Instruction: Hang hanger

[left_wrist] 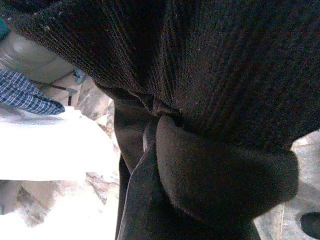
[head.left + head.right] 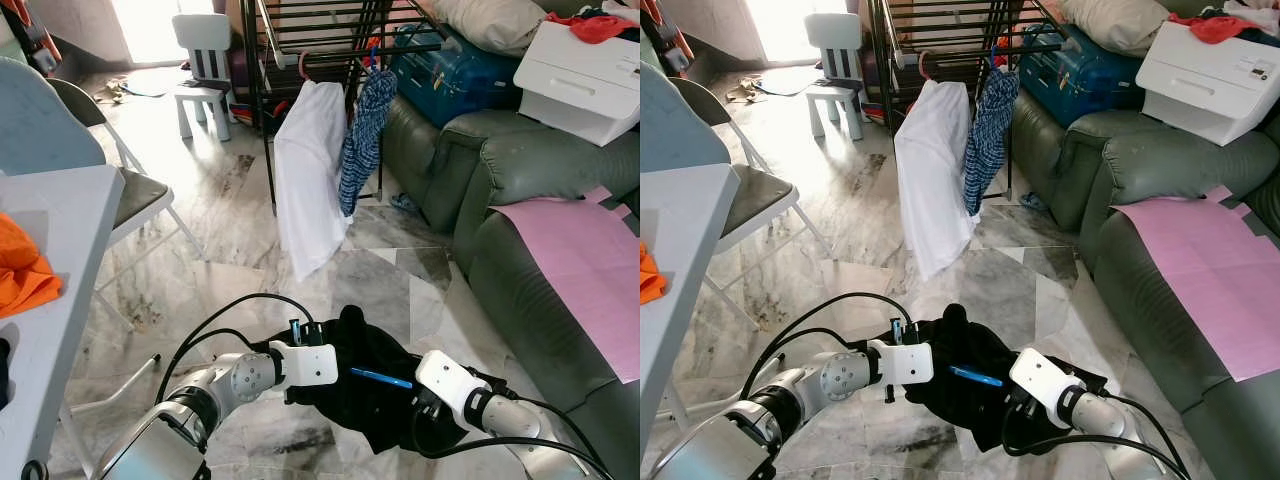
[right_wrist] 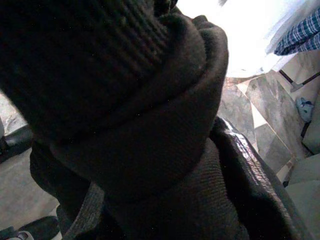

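A black knitted garment (image 2: 368, 402) hangs bunched above the floor between my two arms, with a blue hanger (image 2: 381, 378) lying across its front. My left gripper (image 2: 318, 364) is buried in the cloth on its left side, and my right gripper (image 2: 440, 379) is pressed in from the right. The same black knit (image 1: 200, 100) shows close up in the left wrist view and again (image 3: 125, 100) in the right wrist view. Ahead stands a dark drying rack (image 2: 330, 30) carrying a white shirt (image 2: 310, 170) and a blue plaid garment (image 2: 362, 135).
A grey-green sofa (image 2: 500, 170) with a pink sheet (image 2: 580, 260) runs along the right, with a blue suitcase (image 2: 450, 75) and a white box (image 2: 580, 75) on it. On the left are a white table (image 2: 60, 230), a folding chair (image 2: 130, 195) and a small white chair (image 2: 203, 70). Marble floor lies between me and the rack.
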You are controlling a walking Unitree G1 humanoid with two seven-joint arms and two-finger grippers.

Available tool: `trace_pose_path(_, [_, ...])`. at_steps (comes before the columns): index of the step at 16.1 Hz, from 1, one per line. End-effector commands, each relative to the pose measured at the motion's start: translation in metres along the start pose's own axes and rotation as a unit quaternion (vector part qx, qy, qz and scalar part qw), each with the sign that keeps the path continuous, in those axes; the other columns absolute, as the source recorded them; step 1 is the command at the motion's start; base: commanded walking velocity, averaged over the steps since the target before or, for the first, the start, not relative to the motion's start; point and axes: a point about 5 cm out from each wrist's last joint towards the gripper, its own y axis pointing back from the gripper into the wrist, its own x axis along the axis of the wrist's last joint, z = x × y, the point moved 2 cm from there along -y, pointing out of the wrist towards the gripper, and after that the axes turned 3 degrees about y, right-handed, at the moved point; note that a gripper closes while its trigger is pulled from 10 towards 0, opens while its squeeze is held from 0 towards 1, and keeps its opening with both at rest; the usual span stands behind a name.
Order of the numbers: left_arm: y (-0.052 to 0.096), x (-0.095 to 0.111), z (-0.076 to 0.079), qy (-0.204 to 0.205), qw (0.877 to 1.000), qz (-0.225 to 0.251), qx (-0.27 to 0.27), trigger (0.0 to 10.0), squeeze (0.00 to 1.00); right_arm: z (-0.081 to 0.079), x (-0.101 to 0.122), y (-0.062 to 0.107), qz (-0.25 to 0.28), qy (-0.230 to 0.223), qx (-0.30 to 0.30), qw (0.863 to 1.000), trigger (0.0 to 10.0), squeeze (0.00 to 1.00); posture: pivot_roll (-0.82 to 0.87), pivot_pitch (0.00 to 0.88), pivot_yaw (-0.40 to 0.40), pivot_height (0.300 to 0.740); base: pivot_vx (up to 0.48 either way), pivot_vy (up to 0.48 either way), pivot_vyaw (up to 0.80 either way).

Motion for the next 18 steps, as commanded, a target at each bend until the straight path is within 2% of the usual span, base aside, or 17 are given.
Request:
trace_pose_path(1, [-0.005,0.020,-0.017,-0.010,0.999,0.037,0.019,0.0,0.00,-0.011,0.011,-0.006,0.019,0.027,0.033,0.999,10.0,1.00,-0.05,0.000,0.029,0.740,0.000,0.000,0.00])
trace_pose_path(2, [-0.007,0.019,-0.016,0.015,0.999,0.030,0.021,0.0,0.00,-0.021,0.011,-0.005,0.015,0.018,0.033,0.999,10.0,1.00,-0.06,0.000,0.029,0.740,0.000,0.000,0.00])
trace_pose_path(3, [-0.007,0.019,-0.015,0.018,0.999,0.030,0.021,0.0,0.00,-0.022,0.010,-0.005,0.013,0.018,0.034,0.999,10.0,1.00,-0.06,0.000,0.028,0.740,0.000,0.000,0.00])
trace_pose_path(11, [-0.009,0.019,-0.011,0.029,0.999,0.028,0.019,0.0,0.00,-0.019,0.008,-0.009,0.003,0.028,0.017,0.999,10.0,1.00,-0.07,0.000,0.021,0.740,0.000,0.000,0.00])
trace_pose_path(12, [-0.009,0.019,-0.011,0.028,0.999,0.028,0.018,0.0,0.00,-0.018,0.008,-0.010,0.002,0.030,0.016,0.999,10.0,0.71,-0.07,0.000,0.021,0.740,0.000,0.000,0.00])
trace_pose_path(13, [-0.009,0.019,-0.011,0.027,0.999,0.027,0.018,0.0,0.00,-0.018,0.007,-0.010,0.001,0.030,0.013,0.999,10.0,0.70,-0.07,0.000,0.022,0.740,0.000,0.000,0.00])
trace_pose_path(14, [-0.009,0.019,-0.011,0.027,0.999,0.027,0.018,0.0,0.00,-0.018,0.007,-0.010,-0.001,0.031,0.014,0.999,10.0,0.63,-0.07,0.000,0.023,0.740,0.000,0.000,0.00])
trace_pose_path(15, [-0.009,0.019,-0.011,0.026,0.999,0.027,0.017,0.0,0.00,-0.020,0.006,-0.010,-0.004,0.029,0.020,0.999,10.0,0.00,-0.07,0.000,0.025,0.740,0.000,0.000,0.00])
trace_pose_path(16, [-0.009,0.019,-0.011,0.022,0.999,0.028,0.016,0.0,0.00,-0.021,0.004,-0.010,-0.005,0.027,0.025,0.999,5.0,0.00,-0.07,0.000,0.025,0.740,0.000,0.000,0.00])
trace_pose_path(17, [-0.009,0.019,-0.011,0.020,0.999,0.028,0.015,0.0,0.00,-0.021,0.004,-0.010,-0.005,0.027,0.026,0.999,5.0,0.00,-0.07,0.000,0.025,0.740,0.000,0.000,0.00])
trace_pose_path(18, [-0.009,0.019,-0.011,0.015,0.999,0.028,0.013,0.0,0.00,-0.019,0.002,-0.008,-0.007,0.029,0.026,0.999,0.0,0.00,-0.07,0.000,0.026,0.740,0.000,0.000,0.00])
